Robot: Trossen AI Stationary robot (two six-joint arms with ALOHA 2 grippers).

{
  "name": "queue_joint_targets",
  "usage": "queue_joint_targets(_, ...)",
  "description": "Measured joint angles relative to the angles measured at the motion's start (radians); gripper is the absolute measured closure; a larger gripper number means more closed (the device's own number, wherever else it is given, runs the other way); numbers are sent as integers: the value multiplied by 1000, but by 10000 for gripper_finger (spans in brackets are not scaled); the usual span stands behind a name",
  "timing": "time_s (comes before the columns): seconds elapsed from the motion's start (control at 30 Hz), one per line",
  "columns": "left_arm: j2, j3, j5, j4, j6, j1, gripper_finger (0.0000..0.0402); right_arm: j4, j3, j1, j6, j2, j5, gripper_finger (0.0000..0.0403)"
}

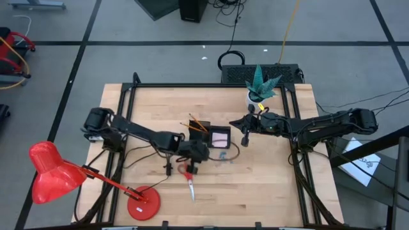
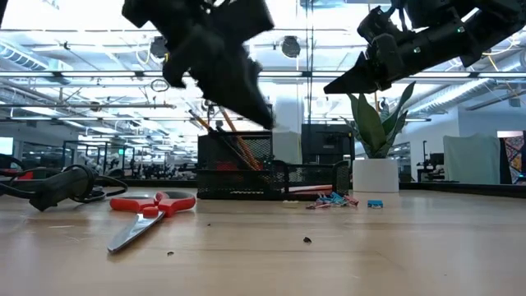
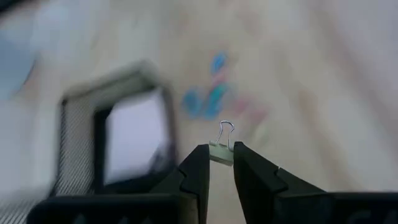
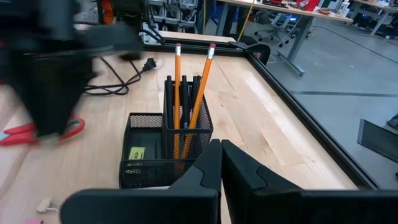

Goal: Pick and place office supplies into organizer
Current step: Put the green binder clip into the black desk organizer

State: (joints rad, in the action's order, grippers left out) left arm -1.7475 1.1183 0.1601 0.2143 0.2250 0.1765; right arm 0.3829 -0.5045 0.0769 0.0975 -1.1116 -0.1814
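Pale wood grain is seen on the table (image 1: 268, 172). The organizer (image 4: 163, 149) is black mesh; orange pencils (image 4: 202, 93) with pink erasers and black pens (image 4: 169, 106) are held in it, and a yellow label lies in its low part. The scissors (image 2: 152, 210) are red-handled with silver blades. Blue and pink clips (image 2: 333, 200) are scattered. A pale clip (image 3: 222, 148) with a silver wire loop is seen between the left gripper's (image 3: 219, 163) black fingers. The lamp (image 1: 48, 172) is red, the pot (image 2: 375, 175) white, the plant (image 1: 262, 83) green.

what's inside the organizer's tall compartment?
Two orange pencils and black pens stand upright in the organizer. Their lower ends are covered by the mesh wall.
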Motion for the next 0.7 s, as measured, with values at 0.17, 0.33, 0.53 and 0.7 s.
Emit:
queue_joint_targets(0.17,22,2,53,98,-42,-62,327,0,0,0,0,0,0,403)
queue_joint_targets(0.33,-5,-1,46,145,-80,-109,326,0,0,0,0,0,0,403)
queue_joint_targets(0.53,-33,0,42,155,-116,-130,326,0,0,0,0,0,0,403)
queue_joint_targets(0.7,-35,0,23,154,-145,-131,325,0,0,0,0,0,0,403)
